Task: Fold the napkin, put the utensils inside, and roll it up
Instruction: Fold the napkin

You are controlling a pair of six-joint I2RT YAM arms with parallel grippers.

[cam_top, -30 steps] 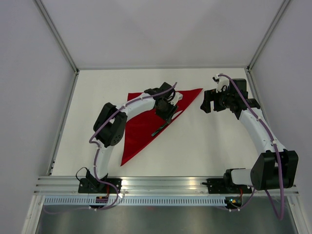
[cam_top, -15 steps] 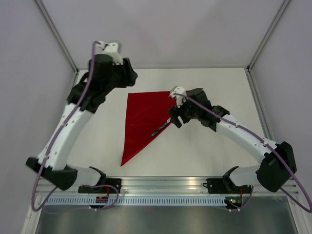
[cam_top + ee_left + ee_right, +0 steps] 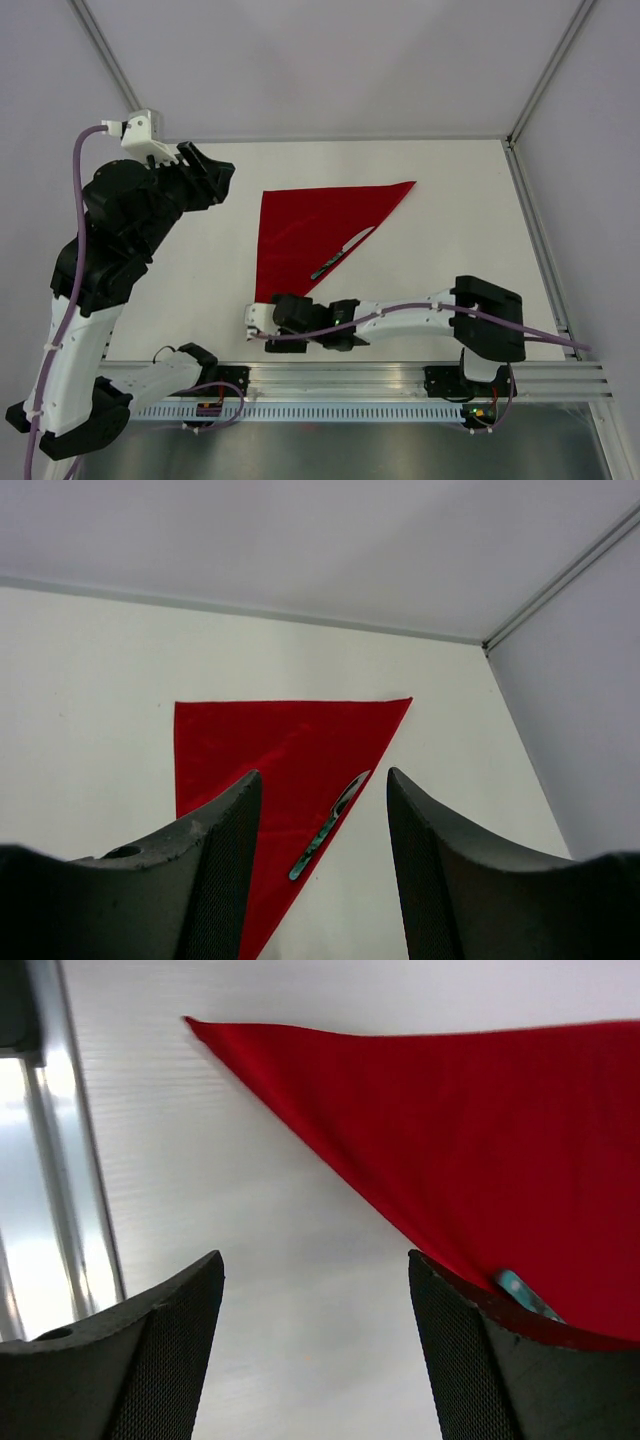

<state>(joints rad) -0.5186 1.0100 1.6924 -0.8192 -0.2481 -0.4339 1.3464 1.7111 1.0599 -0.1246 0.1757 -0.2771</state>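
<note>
The napkin (image 3: 305, 225) lies flat, folded into a deep-red triangle, on the white table. One utensil, a slim knife (image 3: 340, 254), lies on it along the diagonal edge. My left gripper (image 3: 220, 178) is open and empty, raised high over the table's back left; its view shows the napkin (image 3: 265, 745) and knife (image 3: 325, 825) far below between its fingers. My right gripper (image 3: 270, 325) is open and empty, low at the napkin's near corner, which it hides from above. Its view shows the napkin (image 3: 480, 1110) just beyond its right finger and a bit of the knife (image 3: 520, 1290).
A metal rail (image 3: 340, 378) runs along the table's near edge, close behind the right gripper, and shows in the right wrist view (image 3: 60, 1210). Grey walls enclose the table at the back and sides.
The left arm has lifted off the napkin and swung up to the back left. The right arm has come across the napkin and dropped low at its near corner. The knife has stayed put.
</note>
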